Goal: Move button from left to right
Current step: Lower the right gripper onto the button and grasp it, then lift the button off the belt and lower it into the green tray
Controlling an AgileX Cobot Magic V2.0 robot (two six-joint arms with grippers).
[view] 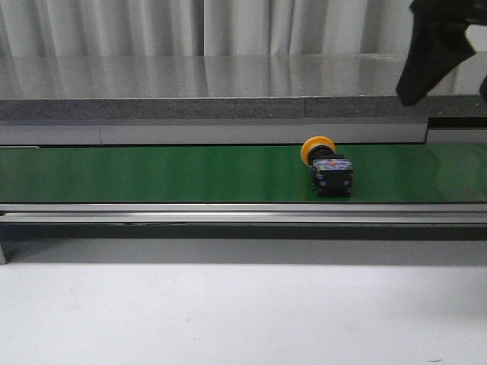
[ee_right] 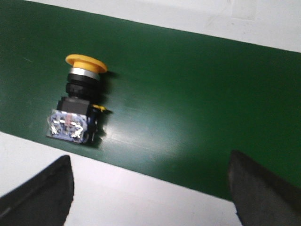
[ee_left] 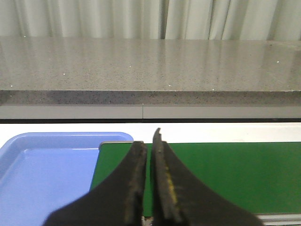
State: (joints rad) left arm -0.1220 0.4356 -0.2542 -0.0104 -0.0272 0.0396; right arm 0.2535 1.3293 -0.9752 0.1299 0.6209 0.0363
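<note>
The button (view: 326, 165) lies on its side on the green belt (view: 152, 173), right of the middle, its orange-yellow cap toward the back and its black body toward the front. In the right wrist view the button (ee_right: 77, 101) lies on the belt (ee_right: 197, 94), well ahead of my right gripper (ee_right: 150, 188), which is open wide, empty and high above it. The right arm (view: 437, 46) shows at the top right of the front view. My left gripper (ee_left: 148, 150) is shut and empty over the belt's left end (ee_left: 225, 169).
A blue tray (ee_left: 42, 174) sits off the belt's left end. A grey stone ledge (view: 228, 87) runs behind the belt, with curtains beyond. A metal rail (view: 228, 213) edges the belt's front, with white table (view: 228, 319) before it.
</note>
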